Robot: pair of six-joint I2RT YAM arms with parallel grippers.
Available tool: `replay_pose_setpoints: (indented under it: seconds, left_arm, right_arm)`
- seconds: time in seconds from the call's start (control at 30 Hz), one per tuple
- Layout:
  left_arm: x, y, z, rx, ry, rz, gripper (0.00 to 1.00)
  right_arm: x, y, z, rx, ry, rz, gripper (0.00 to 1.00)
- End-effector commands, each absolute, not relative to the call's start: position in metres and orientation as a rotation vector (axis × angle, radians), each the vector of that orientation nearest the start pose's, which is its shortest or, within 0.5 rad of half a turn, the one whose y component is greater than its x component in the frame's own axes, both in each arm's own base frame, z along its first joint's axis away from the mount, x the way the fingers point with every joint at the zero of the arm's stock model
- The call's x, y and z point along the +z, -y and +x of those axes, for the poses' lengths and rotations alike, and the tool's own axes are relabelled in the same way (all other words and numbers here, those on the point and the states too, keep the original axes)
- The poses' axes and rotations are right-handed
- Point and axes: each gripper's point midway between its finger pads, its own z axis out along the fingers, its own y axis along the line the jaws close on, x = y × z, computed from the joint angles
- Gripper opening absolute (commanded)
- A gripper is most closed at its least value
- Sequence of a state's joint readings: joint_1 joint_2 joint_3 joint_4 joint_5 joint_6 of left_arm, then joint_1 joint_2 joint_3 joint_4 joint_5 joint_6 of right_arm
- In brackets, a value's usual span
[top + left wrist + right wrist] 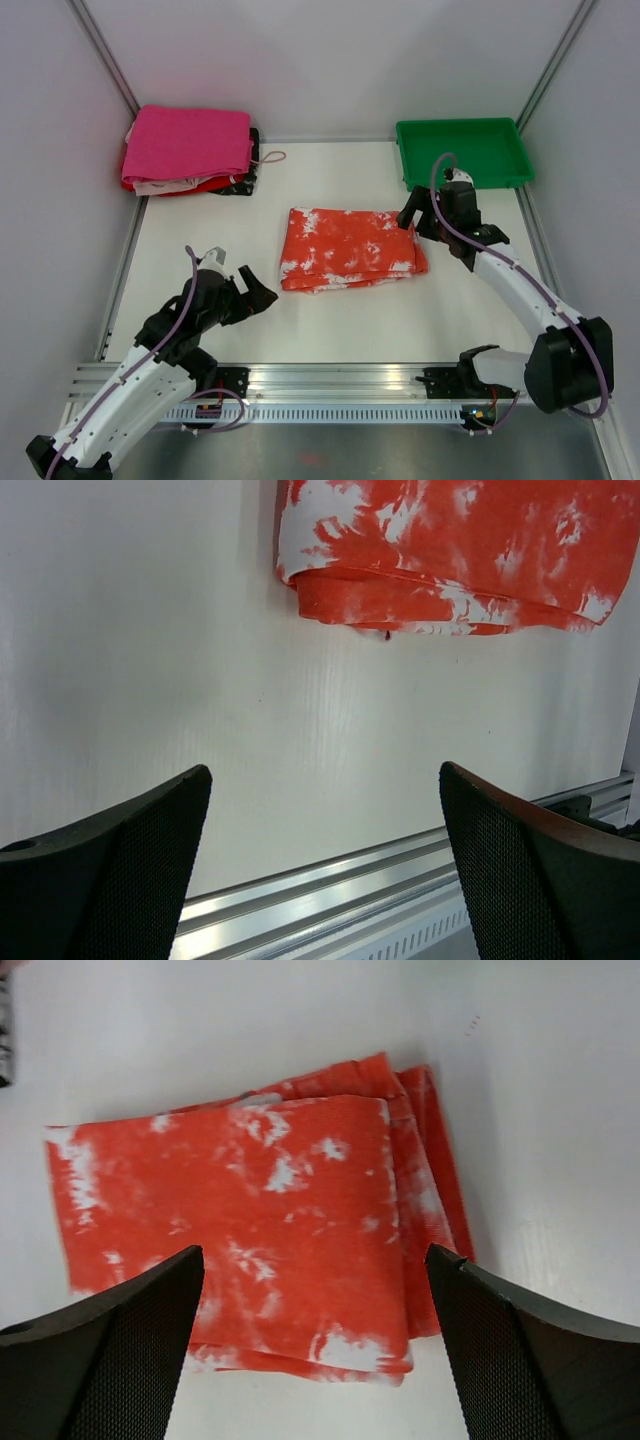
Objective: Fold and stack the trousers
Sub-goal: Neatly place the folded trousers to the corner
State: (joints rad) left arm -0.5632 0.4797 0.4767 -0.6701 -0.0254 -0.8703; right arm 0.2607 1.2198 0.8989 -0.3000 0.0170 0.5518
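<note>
Orange-red trousers [352, 248] on table [330, 330]

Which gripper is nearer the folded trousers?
Right. The right gripper is over the right edge of the trousers; the left gripper sits off their near-left corner, apart from them.

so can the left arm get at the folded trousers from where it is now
Probably yes. The left gripper is open and close to the near left corner of the trousers, with only bare table between them in the top and left wrist views; nothing stands in the way.
</note>
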Motion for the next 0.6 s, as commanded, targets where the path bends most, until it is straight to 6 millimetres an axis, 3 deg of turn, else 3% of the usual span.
replay_pose_setpoints:
  seconds: [0.0, 0.13, 0.23, 0.43, 0.57]
  left_arm:
    - [0.104, 0.128, 0.158, -0.676, -2.365, -0.455, 1.0]
    - [0.097, 0.129, 0.161, -0.682, -2.358, -0.492, 1.0]
    - [0.094, 0.133, 0.161, -0.708, -2.362, -0.503, 1.0]
    - [0.091, 0.133, 0.149, -0.71, -2.412, -0.469, 0.99]
    - [0.101, 0.131, 0.149, -0.73, -2.372, -0.463, 0.99]
  right_arm:
    - [0.144, -0.086, 0.352, 0.245, -2.233, 0.361, 0.98]
    - [0.108, -0.083, 0.356, 0.149, -2.324, 0.216, 0.95]
    - [0.092, -0.095, 0.36, 0.196, -2.366, 0.079, 0.92]
    - [0.057, -0.122, 0.368, 0.38, -2.438, 0.045, 0.89]
    - [0.035, -0.124, 0.369, 0.376, -2.506, 0.1, 0.86]
